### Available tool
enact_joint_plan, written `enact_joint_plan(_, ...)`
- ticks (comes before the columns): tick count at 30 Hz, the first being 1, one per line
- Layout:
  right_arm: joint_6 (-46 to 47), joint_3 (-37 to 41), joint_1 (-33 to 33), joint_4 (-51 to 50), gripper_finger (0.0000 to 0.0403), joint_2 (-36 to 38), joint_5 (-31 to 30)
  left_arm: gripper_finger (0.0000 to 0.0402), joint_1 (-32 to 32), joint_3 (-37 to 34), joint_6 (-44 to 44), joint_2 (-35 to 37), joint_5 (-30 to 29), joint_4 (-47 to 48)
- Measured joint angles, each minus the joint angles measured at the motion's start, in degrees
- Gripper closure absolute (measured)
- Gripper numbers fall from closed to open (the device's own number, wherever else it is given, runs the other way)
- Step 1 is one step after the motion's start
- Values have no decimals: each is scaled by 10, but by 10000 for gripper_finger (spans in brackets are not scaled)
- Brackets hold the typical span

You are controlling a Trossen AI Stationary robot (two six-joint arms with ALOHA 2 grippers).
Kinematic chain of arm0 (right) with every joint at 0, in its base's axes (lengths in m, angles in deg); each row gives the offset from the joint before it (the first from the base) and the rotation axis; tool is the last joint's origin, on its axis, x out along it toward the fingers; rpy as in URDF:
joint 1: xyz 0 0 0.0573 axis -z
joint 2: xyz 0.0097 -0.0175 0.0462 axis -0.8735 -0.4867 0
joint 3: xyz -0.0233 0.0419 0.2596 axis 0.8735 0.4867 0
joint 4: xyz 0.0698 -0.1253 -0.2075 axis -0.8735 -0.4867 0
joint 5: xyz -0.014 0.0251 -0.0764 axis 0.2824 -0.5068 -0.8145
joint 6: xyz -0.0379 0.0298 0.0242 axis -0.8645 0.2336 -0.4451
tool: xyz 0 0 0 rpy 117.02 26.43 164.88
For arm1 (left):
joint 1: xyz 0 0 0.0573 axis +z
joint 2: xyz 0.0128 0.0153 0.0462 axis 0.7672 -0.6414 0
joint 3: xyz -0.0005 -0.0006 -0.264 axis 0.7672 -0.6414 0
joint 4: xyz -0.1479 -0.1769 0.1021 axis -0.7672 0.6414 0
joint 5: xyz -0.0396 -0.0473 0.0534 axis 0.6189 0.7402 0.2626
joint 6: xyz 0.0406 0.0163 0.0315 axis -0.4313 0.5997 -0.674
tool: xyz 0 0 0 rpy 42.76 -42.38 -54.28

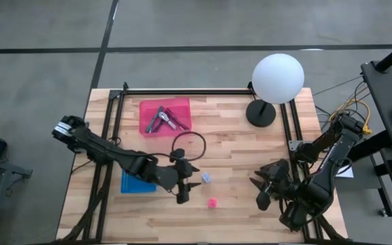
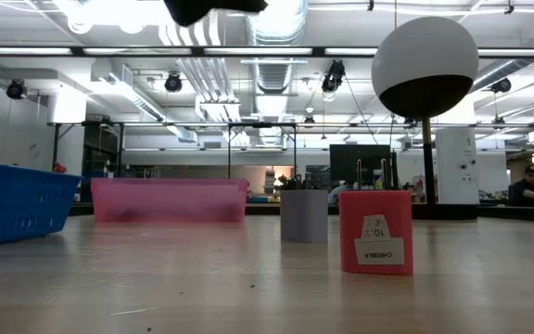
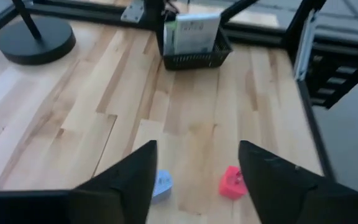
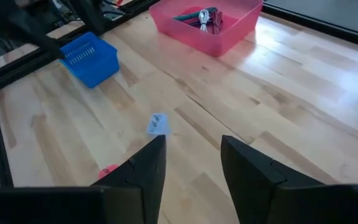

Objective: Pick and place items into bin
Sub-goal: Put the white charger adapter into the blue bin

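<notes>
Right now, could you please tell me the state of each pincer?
Left pincer: open, holding nothing, above the lavender block and pink block.
Right pincer: open, holding nothing.

My left arm (image 1: pixel 114 155): matte black jointed links, a silver-white collar at its 9 o'clock end, a black cable loop at 12 o'clock above the wrist. My right arm (image 1: pixel 325 167): same black housings, yellow and orange wiring at its 1 o'clock end. Fingers (image 3: pixel 129 180) dark, wedge-shaped.
</notes>
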Motion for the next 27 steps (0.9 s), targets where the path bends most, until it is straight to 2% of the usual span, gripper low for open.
enact_joint_plan(8,-7,0,0,6,255,0,2,62,4,0,0,-80,-5,-41)
enact_joint_plan(11,-10,0,0,6,256,0,2,27,7,0,1,-116,-6,-56)
enact_joint_plan(15,-11,0,0,6,262,0,4,12,14,0,1,-157,-7,-55)
enact_joint_plan(27,-15,0,0,6,273,0,6,11,46,0,2,-224,-8,-61)
